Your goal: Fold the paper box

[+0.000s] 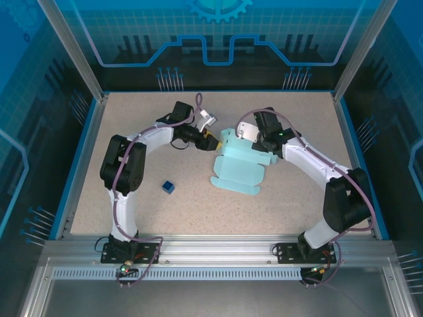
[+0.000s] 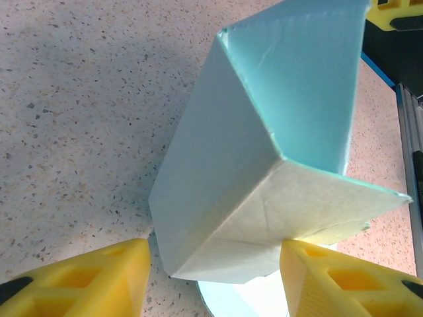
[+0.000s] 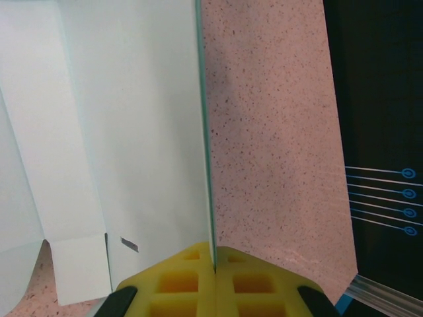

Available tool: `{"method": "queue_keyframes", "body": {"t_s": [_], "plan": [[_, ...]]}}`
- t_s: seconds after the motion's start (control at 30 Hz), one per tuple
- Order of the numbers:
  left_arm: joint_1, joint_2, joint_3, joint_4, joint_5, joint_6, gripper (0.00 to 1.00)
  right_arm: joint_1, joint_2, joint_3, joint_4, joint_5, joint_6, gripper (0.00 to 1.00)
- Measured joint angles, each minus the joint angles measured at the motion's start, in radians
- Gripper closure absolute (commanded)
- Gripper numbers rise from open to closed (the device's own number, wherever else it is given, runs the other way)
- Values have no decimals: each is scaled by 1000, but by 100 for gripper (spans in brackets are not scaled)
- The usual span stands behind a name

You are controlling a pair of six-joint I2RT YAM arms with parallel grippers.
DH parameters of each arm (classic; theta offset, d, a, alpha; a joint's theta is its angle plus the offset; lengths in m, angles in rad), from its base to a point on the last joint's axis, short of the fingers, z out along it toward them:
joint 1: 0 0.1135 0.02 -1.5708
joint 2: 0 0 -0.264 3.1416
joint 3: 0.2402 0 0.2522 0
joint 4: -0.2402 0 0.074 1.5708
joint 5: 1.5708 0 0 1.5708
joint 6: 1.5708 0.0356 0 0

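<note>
From above, the paper box (image 1: 238,168) – a pale light-blue sheet of thin card, part flat with scalloped flaps, part raised – lies mid-table, slightly right of centre. The speckled beige table (image 1: 198,211) has a raised blue rim (image 1: 79,165) along its sides. The left gripper (image 1: 215,141) is at the box's far-left corner and the right gripper (image 1: 246,134) at its far edge. A tiny dark blue cube (image 1: 168,187) sits well apart to the near left, with bare surface around it.

In the left wrist view, the paper box (image 2: 225,178) stands as a creased, sharp-edged shell, its inner faces light turquoise. The left gripper (image 2: 215,284) is spread, its ribbed yellow fingers (image 2: 99,284) on either side of the lower corner, with a gap on the left side.

In the right wrist view, the right gripper (image 3: 213,264) is pinched tight on a thin upright panel of the paper box (image 3: 132,132) – seen edge-on as a fine line. Open granular table (image 3: 264,132) lies to the right.
</note>
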Motion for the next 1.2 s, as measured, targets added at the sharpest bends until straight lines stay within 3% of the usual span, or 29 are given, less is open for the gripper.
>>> {"method": "queue_keyframes", "body": {"t_s": [0.77, 1.2], "plan": [[-50, 34, -3, 73, -13, -12, 63, 71, 36, -128, 200, 210, -72, 100], [-69, 34, -95, 182, -100, -102, 54, 85, 33, -168, 246, 227, -75, 100]]}}
